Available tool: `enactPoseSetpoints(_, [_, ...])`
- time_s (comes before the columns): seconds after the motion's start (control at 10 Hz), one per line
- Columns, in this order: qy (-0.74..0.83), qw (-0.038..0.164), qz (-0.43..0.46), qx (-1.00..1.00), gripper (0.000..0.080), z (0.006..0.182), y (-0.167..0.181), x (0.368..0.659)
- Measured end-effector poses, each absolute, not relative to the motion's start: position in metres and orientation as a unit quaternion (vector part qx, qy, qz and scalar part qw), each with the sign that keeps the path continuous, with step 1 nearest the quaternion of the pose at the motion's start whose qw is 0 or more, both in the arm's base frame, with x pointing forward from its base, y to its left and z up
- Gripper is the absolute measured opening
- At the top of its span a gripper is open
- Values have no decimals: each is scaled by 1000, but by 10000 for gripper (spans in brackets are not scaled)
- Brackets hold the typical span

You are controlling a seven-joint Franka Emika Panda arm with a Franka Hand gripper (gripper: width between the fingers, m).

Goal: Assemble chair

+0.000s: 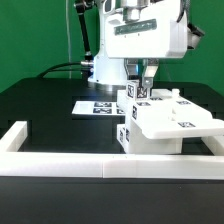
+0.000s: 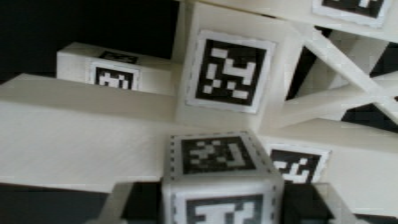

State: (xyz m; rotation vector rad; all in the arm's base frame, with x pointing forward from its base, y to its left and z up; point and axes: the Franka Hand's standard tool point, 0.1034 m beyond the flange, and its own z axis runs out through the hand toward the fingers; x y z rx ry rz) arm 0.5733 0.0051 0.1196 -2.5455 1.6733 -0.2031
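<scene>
The tool [image 1: 141, 81] is seen closed on a small tagged block on top of the chair [image 1: 165, 125] (grip confirmed in wrist view, block [image 2: 233, 68] btwn the fingers). The chair assy sits directly below the tool on the black table [image 1: 45, 105], w/ the marker board [image 1: 97, 106] just behind it.

chair [image 1: 165, 125]: I'm seeing white plastic, wearing black-and-white square tags
marker board [image 1: 97, 105]: showing white, carrying black-patterned tags
table [image 1: 40, 105]: I'm reading black
border wall [image 1: 60, 166]: appearing white
backdrop [image 1: 30, 40]: looking green
</scene>
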Motion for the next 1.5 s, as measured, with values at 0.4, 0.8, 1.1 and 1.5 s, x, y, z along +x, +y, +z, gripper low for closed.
enactPoseSetpoints(0.4, [542,57,-62,-836,606,132,17,562])
enactPoseSetpoints(0.8, [540,64,-62,-837,648,139,22,558])
enactPoseSetpoints(1.1, [526,61,-60,-846,649,137,30,556])
enactPoseSetpoints(1.5, [467,72,-51,-880,649,148,48,538])
